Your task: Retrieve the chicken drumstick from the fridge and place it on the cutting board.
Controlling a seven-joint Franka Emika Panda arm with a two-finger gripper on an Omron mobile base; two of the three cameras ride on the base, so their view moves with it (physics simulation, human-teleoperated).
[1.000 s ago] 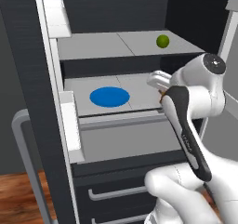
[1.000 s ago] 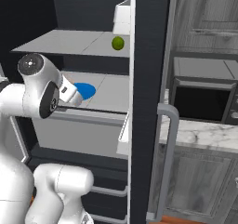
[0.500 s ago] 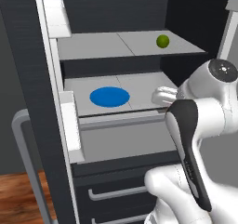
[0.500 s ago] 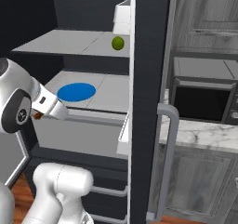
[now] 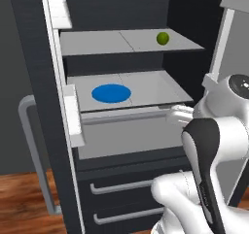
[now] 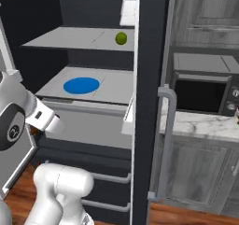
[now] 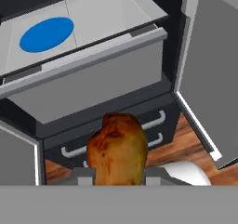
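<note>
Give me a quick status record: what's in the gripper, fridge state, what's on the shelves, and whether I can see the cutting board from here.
held item: chicken drumstick, between the gripper fingers, outside the fridge
gripper: shut on the drumstick
fridge: doors open, shelves exposed
upper shelf: green round fruit
middle shelf: blue round plate, nothing on it
right of the fridge: black microwave above a marble counter
cutting board: not visible in these views
</note>
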